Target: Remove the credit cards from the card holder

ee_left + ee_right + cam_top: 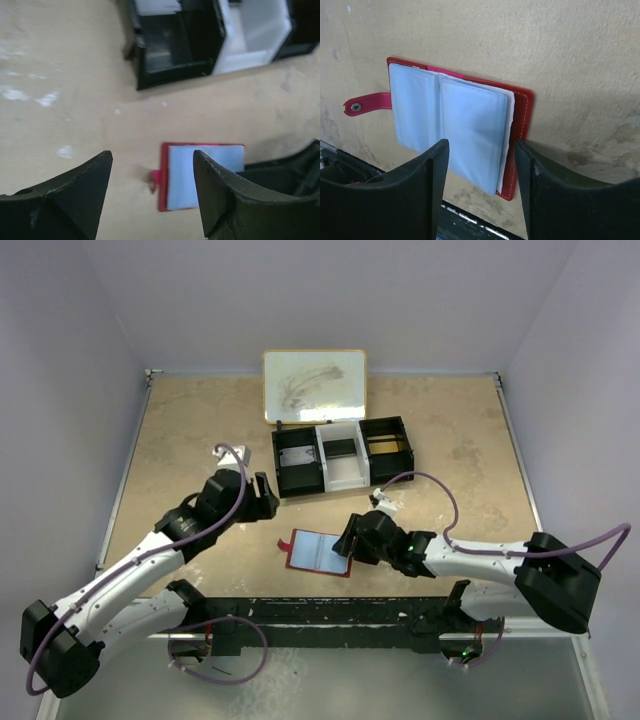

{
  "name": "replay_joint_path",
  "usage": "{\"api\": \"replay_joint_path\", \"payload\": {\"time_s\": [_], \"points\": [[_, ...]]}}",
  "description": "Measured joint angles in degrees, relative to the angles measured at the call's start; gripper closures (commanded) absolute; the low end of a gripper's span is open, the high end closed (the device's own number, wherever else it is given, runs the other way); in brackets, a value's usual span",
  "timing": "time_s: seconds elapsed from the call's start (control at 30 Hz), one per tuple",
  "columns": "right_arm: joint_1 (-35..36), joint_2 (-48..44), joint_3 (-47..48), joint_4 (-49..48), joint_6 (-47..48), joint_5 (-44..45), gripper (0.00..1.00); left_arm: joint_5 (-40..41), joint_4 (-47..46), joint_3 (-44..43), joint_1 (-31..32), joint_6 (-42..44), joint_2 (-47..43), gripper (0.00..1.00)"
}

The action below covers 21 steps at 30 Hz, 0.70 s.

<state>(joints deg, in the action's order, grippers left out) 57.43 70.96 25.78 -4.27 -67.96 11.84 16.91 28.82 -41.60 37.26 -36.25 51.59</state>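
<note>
Holder (318, 551) is lying open, likely light, floppy; left pincer (152, 155), right pincer (481, 145) both gaping, the right framing slick sleeves (465, 120), likeliest hold.

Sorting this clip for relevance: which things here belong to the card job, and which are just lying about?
Job:
card holder, lying open, sleeves up

Lying about:
tray
whiteboard

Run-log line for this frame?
card holder: open, on table | right gripper: open, over it | left gripper: open, empty
</note>
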Motion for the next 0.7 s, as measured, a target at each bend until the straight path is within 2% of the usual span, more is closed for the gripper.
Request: {"api": "replay_joint_path", "payload": {"time_s": [0.07, 0.13, 0.27, 0.33, 0.5, 0.7], "points": [[0.0, 0.6, -0.3, -1.6, -0.2, 0.0, 0.44, -7.2, -6.1, 3.7, 0.7, -3.4, -0.3, 0.39], [0.0, 0.7, -0.7, -2.7, -0.5, 0.0, 0.44, -10.2, -10.3, 6.2, 3.8, -6.1, 1.4, 0.39], [0.0, 0.6, -0.8, -3.0, -0.7, 0.1, 0.45, -10.0, -13.1, 6.6, 14.2, -8.3, 6.6, 0.41], [0.0, 0.1, -0.9, -2.9, -0.7, 0.2, 0.44, -8.7, -13.5, 6.6, 17.4, -9.5, 9.1, 0.41], [0.0, -2.2, -1.0, -2.5, -0.4, 0.1, 0.43, -4.0, -14.8, 7.3, 21.1, -11.8, 13.2, 0.41], [0.0, -2.6, -1.5, -4.1, 0.0, -1.7, 0.43, -1.6, -17.4, 10.0, 21.8, -14.2, 17.0, 0.41]]}}
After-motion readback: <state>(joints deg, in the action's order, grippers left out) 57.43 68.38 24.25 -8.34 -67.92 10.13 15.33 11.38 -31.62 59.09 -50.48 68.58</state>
